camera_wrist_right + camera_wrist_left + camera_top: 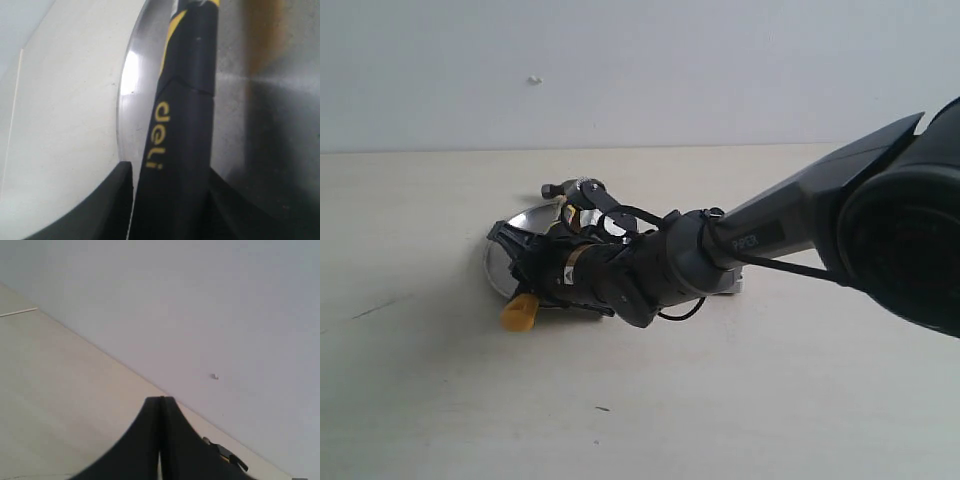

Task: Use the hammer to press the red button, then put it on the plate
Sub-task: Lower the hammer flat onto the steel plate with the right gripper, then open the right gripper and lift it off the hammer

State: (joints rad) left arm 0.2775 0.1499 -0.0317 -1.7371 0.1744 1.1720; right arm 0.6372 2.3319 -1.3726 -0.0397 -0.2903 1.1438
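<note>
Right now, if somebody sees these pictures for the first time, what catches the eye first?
The dark right arm, stretched from the right side to the silver plate left of centre. There the hammer lies across the plate, its yellow end past the near rim, with the right gripper straddling its black handle.

Under the right pincer (170, 175) the plate (260, 130) is brushed, dully shiny metal; the hammer (187, 115) handle between its jaws looks smooth matt black.
</note>
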